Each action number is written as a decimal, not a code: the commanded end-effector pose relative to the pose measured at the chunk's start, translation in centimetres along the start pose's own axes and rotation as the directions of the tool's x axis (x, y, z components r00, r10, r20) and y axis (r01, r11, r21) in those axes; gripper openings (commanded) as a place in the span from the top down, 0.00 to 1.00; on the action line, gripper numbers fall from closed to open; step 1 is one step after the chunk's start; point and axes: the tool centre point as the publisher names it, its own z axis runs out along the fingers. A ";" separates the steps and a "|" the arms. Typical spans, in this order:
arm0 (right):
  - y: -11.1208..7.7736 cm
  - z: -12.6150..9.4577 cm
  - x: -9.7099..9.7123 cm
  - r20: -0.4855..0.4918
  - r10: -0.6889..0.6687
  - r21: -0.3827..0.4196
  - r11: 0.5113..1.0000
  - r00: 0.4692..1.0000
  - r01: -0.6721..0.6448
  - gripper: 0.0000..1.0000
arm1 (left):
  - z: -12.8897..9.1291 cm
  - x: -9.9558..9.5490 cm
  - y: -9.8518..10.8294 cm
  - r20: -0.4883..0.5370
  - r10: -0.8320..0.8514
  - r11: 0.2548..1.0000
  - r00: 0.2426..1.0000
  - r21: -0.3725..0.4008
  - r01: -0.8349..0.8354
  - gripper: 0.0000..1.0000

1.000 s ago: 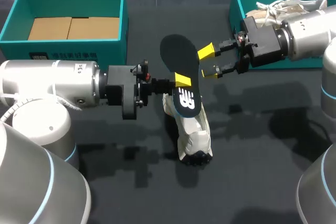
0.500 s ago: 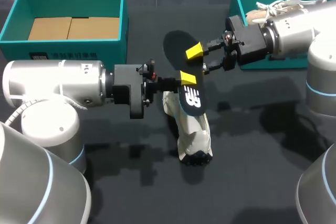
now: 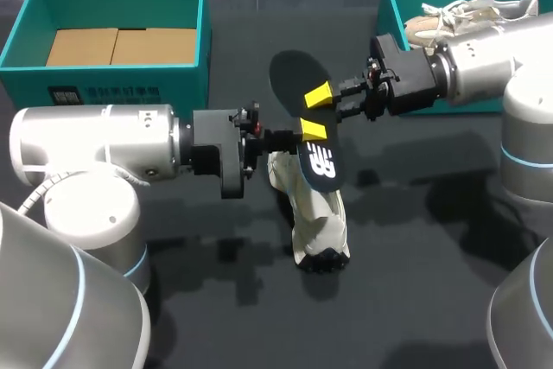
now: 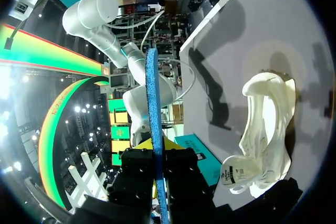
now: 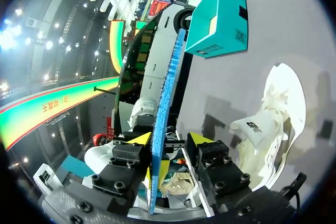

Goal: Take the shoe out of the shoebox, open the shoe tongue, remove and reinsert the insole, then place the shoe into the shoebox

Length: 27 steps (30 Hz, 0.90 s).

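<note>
The left hand (image 3: 308, 131) is clamped on a flat oval insole (image 3: 294, 75), black on top and blue underneath, and holds it in the air above the dark tabletop (image 3: 415, 239). In the left wrist view the insole stands edge-on, pinched between both fingers. The right hand (image 3: 321, 98) straddles the same insole from the opposite edge, a little farther from the robot. Its fingers are spread: in the right wrist view one yellow tip seems to lie against the blue face while the other stands clear, so it has no grip yet.

The insole's long axis runs away from the robot, slightly skewed. Its near, printed end hangs just over the white laced shoe (image 3: 318, 222), which lies on the tabletop below with its length roughly in line.

A likely reading is a handover or a two-handed steadying before reinsertion. The next move turns on that near end pointing down at the shoe's opening — the left hand, gripping mid-length, sits closer to it than the right.
</note>
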 end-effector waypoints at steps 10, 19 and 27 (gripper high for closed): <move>-0.2 0.1 0.1 -0.002 -0.008 -0.003 1.000 1.000 0.008 1.00 | 0.3 0.6 -0.5 -0.009 0.003 1.000 1.000 -0.024 -0.003 1.00; -0.7 -0.4 -0.4 -0.014 -0.011 -0.006 1.000 1.000 0.011 1.00 | -3.2 -0.7 -0.8 -0.005 -0.043 0.999 0.999 -0.018 0.043 0.00; -2.0 -0.7 -1.7 -0.024 0.019 -0.021 1.000 1.000 -0.020 1.00 | -8.1 -2.7 0.8 -0.035 -0.109 0.994 0.993 0.024 0.110 0.00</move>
